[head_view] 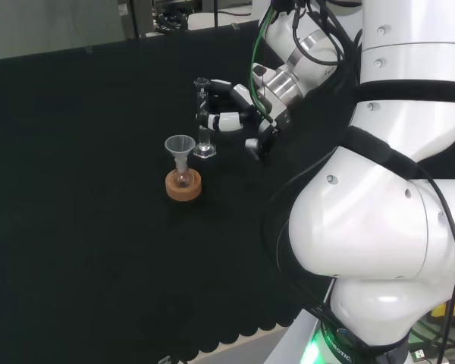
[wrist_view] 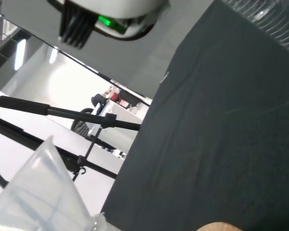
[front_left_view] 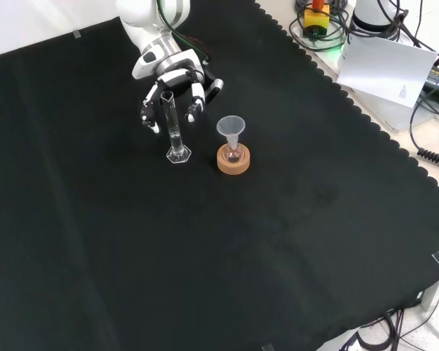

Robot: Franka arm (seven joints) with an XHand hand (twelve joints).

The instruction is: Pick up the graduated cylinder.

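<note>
The graduated cylinder is a thin clear tube standing upright on its hexagonal foot on the black cloth, also seen in the head view. My hand hangs right behind its upper part. The fingers are relaxed and spread to both sides of the tube, with a gap on each side. In the head view the hand reaches in from the right, its fingertips close to the tube. I see no finger curled round the cylinder.
A clear funnel sits in a small flask on a cork ring, just right of the cylinder in the front view; the funnel looms close in the wrist view. Paper and cables lie beyond the cloth's scalloped edge.
</note>
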